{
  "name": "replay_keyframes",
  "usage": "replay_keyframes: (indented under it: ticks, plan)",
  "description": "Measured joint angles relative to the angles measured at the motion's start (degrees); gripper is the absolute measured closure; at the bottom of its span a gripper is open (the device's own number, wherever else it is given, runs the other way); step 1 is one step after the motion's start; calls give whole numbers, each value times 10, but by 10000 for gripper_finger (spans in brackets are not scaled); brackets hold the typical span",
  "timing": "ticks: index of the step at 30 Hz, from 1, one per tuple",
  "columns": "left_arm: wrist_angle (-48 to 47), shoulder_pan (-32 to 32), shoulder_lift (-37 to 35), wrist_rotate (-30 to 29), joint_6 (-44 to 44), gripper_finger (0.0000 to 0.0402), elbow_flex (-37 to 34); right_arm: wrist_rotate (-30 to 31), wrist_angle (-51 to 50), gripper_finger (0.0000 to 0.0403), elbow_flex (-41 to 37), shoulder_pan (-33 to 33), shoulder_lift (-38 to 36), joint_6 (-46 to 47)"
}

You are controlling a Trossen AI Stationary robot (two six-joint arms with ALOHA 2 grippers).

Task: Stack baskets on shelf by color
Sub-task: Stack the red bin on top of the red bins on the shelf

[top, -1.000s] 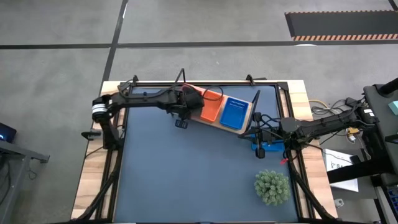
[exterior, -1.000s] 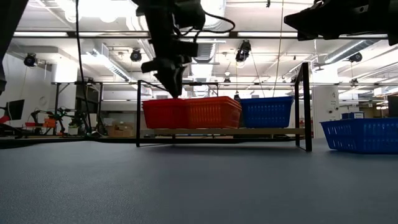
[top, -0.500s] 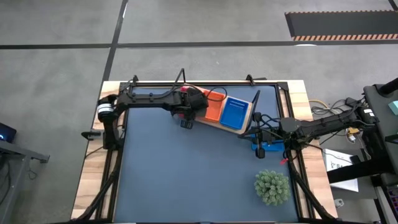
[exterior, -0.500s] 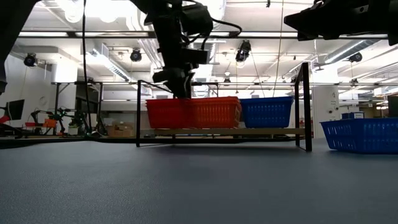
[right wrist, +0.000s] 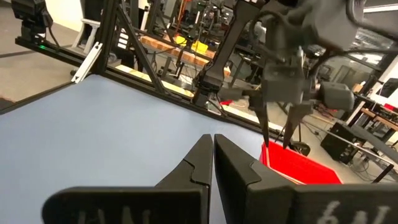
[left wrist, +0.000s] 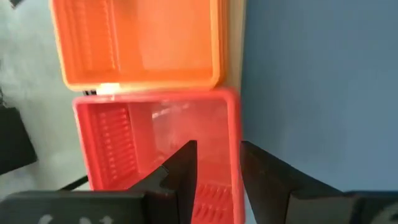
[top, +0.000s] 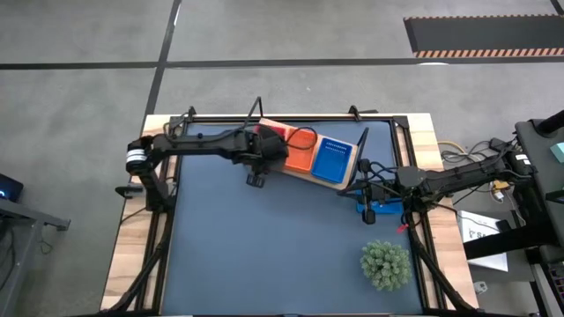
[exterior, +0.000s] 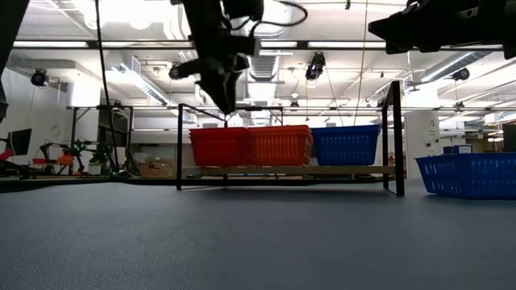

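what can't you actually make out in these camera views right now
- High view: the left arm covers most of the red basket.
- High view: the right arm hides most of the blue basket off the shelf.
- Low view: how many baskets each pile holds; side walls merge.
- Low view: right gripper cut off by the top edge.

Red basket (exterior: 216,146), orange basket (exterior: 279,145), blue basket (exterior: 345,144) side by side on shelf (exterior: 290,170); another blue basket (exterior: 468,175) on tabletop
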Motion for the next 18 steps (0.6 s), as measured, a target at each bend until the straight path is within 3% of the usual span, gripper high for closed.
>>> replay_keyframes:
  ticks: [5,12,18]
  plan:
    - [33,-17,-11,48,-35,313,-1,0,0,394,0,0,0,-1]
    - [39,-21,-10,48,-40,392,-47,0,0,394,0,0,0,0]
    - [37,-19,-10,16,-39,392,-84,0,0,394,0,0,0,-1]
